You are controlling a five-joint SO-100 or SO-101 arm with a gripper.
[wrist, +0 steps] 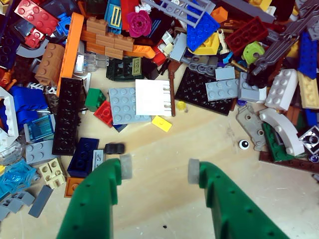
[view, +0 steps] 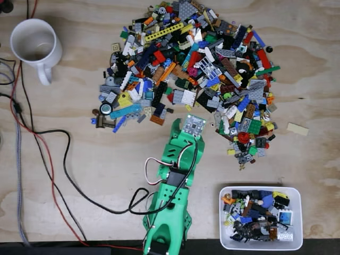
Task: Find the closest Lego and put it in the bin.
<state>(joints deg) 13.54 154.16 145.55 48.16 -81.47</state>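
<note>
A big pile of mixed Lego (view: pixel 191 69) covers the upper middle of the plywood table in the fixed view. My green gripper (view: pixel 190 113) points into the pile's lower edge. In the wrist view the gripper (wrist: pixel 159 170) is open over bare wood, with nothing between its fingers (wrist: pixel 99 199). Just ahead lie a small yellow tile (wrist: pixel 161 123), a white plate (wrist: pixel 153 97), a grey plate (wrist: pixel 124 104) and a small black piece (wrist: pixel 114 148). The white bin (view: pixel 300 218) sits at the lower right, apart from the arm, holding several Lego pieces.
A white mug (view: pixel 34 45) stands at the upper left. Black, red and grey cables (view: pixel 53 159) trail across the left side toward the arm's base. A lone tan piece (view: pixel 297 129) lies right of the pile. Bare wood separates the arm and the bin.
</note>
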